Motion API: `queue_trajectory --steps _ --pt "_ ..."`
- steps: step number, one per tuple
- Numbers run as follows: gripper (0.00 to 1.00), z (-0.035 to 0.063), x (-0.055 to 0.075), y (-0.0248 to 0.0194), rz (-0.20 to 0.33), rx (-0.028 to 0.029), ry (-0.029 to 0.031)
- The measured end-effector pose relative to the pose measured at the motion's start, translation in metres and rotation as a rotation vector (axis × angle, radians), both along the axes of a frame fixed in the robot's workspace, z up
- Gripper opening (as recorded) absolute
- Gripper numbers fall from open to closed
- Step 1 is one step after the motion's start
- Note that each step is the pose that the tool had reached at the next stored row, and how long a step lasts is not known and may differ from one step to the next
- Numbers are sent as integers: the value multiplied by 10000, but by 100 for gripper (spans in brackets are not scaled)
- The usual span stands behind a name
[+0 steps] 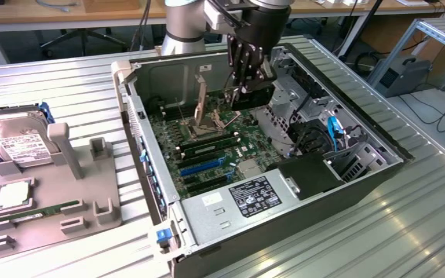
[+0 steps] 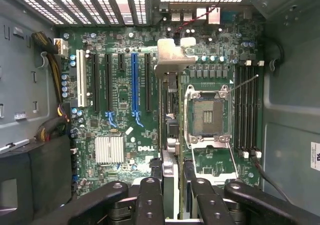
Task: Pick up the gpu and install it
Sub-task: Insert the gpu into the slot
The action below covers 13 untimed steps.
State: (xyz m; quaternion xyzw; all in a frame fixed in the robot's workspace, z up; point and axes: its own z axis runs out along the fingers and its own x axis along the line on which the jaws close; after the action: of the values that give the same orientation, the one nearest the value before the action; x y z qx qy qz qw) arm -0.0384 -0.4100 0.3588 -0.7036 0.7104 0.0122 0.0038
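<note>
At the exterior view's left, the hard drive point(image 1: 18, 142) and RAM stick point(image 1: 41, 211) lie on a grey tray point(image 1: 91, 214) on the desk point(image 1: 68, 87), well apart from the work. Inside the open case point(image 1: 307, 231), the claw point(image 1: 244, 80) is pinching the gpu point(image 1: 252, 97) by its upper edge over the motherboard point(image 1: 245, 139). The card is probably light and stiff but fragile, best held by bare board edge. The raised socket frame point(image 1: 201, 107) stands just beside it, while the drive cage point(image 1: 292, 98) and blue cables point(image 1: 332, 130) crowd the exterior view's right.
</note>
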Motion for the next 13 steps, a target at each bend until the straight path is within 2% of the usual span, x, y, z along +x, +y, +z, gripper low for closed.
queue_trajectory --steps 13 --pt "27 -10 -7 -30 0 0 0"
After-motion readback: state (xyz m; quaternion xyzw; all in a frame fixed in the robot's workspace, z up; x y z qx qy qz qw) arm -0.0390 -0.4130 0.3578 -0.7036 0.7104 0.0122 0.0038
